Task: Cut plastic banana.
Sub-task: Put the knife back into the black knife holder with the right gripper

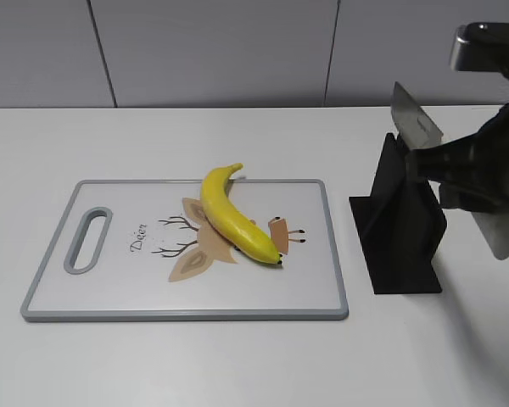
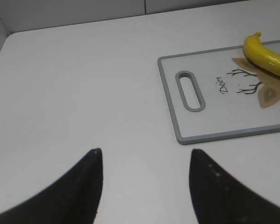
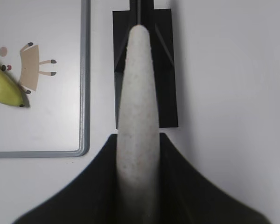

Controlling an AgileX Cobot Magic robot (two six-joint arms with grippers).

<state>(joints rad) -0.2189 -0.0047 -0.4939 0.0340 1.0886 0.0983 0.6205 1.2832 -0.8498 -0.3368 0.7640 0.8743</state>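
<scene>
The plastic banana (image 1: 232,216) is glossy yellow and lies diagonally on the white cutting board (image 1: 110,292), stem toward the back and dark tip toward the right. It also shows in the left wrist view (image 2: 266,58) and the right wrist view (image 3: 4,88). My right gripper (image 3: 137,137) is shut on the pale grey handle of a knife (image 3: 137,84). In the exterior view the knife's blade (image 1: 416,119) points up and to the left above the black knife stand (image 1: 403,229). My left gripper (image 2: 144,151) is open and empty over bare table, left of the board.
The board (image 2: 191,135) has a grey rim, a handle slot (image 1: 88,240) at its left end and a deer drawing. The knife stand (image 3: 144,51) sits just right of the board. A grey panelled wall runs behind the white table.
</scene>
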